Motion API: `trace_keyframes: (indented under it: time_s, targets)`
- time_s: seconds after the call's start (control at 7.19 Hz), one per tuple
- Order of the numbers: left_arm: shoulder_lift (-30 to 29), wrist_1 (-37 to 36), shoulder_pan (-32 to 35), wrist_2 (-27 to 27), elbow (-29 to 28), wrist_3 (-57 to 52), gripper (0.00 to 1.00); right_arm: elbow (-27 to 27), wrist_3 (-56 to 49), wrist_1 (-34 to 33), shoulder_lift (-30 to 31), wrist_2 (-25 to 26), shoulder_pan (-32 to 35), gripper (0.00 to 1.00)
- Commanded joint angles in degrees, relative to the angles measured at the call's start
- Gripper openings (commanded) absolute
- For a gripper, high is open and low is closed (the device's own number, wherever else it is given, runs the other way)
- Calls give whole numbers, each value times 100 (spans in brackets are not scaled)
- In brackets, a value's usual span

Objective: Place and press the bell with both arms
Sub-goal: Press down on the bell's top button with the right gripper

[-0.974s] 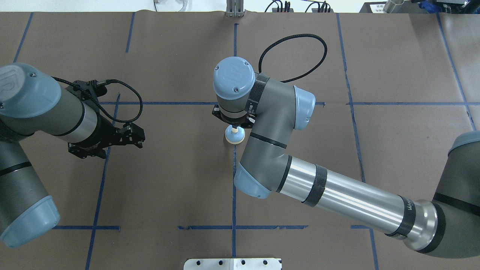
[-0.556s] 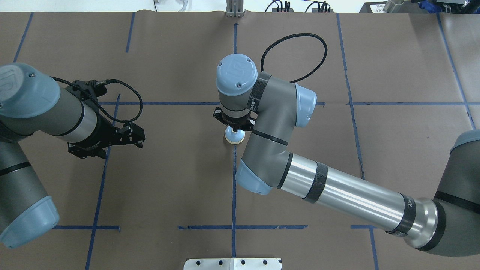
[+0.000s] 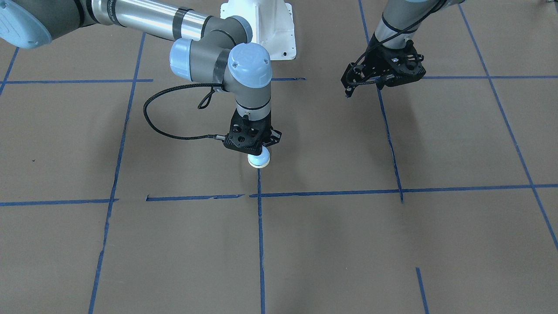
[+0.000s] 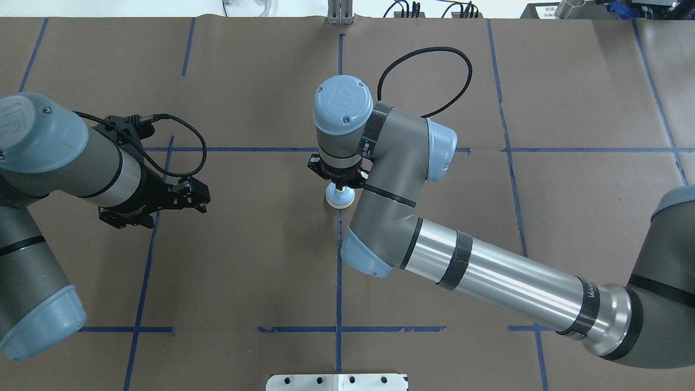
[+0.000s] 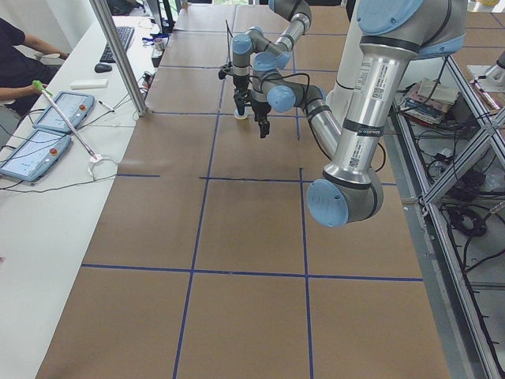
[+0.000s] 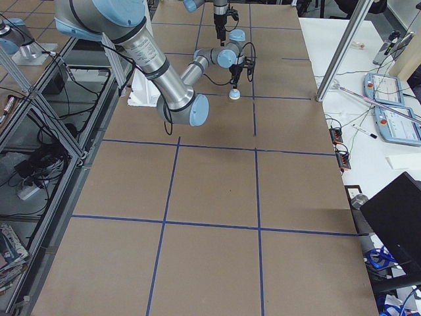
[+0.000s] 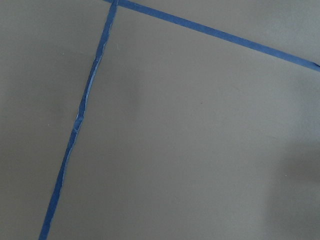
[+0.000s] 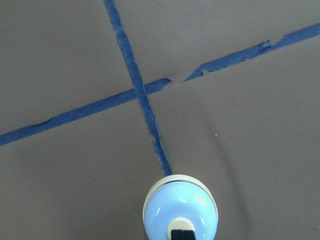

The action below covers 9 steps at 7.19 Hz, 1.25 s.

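The light-blue bell (image 4: pixel 340 200) stands on the brown table near where two blue tape lines meet; it also shows in the front view (image 3: pixel 259 162) and the right wrist view (image 8: pixel 180 207). My right gripper (image 4: pixel 340 188) points straight down over it. Its fingers are shut together, and their tips (image 8: pixel 181 235) are just above the cream button. My left gripper (image 4: pixel 205 205) hangs over bare table far to the left of the bell. It holds nothing and is open. The left wrist view shows only table and tape.
The white bolted pedestal (image 3: pixel 261 30) stands at the robot's side of the table. A black cable loop (image 4: pixel 429 81) lies behind the right wrist. An operator's side table with tablets (image 5: pixel 47 134) runs along the far edge. Blue tape lines (image 4: pixel 339 271) grid the brown cover.
My right wrist has shifted slightly right and settled more upright over the bell. The bell and the left arm have not moved.
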<state>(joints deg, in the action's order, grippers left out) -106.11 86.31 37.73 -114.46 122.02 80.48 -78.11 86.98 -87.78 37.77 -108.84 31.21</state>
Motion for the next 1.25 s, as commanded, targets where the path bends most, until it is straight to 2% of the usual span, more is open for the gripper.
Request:
trace_keyframes:
  time_s: [0.0, 1.11]
  targets:
    - [-6, 0, -3, 3, 6, 3, 100, 111, 3, 121, -16, -6, -1, 0]
    - [29, -9, -20, 3, 173, 12, 100, 331, -6, 244, -16, -6, -45, 0]
